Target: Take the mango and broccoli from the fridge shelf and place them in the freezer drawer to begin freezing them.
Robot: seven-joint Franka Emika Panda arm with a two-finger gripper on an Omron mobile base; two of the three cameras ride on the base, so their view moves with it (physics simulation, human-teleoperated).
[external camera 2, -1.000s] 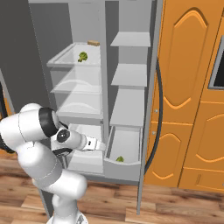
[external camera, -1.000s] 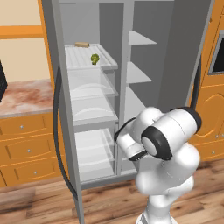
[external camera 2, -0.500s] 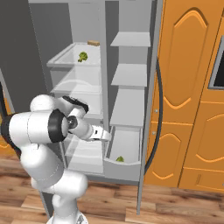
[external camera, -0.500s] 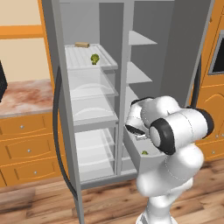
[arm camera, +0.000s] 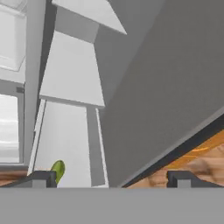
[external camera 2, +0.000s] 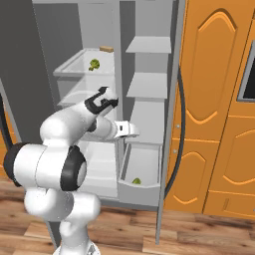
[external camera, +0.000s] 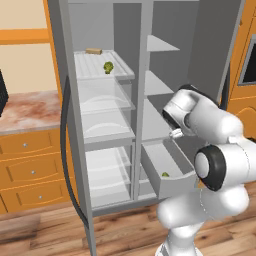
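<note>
Gripper [arm camera: 109, 178] spread wide above freezer drawer [arm camera: 65, 144]

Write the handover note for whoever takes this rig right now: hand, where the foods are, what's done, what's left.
Hand: open and empty, raised above the freezer drawer.
Mango: already lying in the open freezer drawer, near its front.
Broccoli: sits on the top fridge shelf, beside a tan block further back.
Done: mango moved to the drawer.
Left: reach up to the shelf, grasp the broccoli, carry it down and drop it in the drawer next to the mango.
</note>
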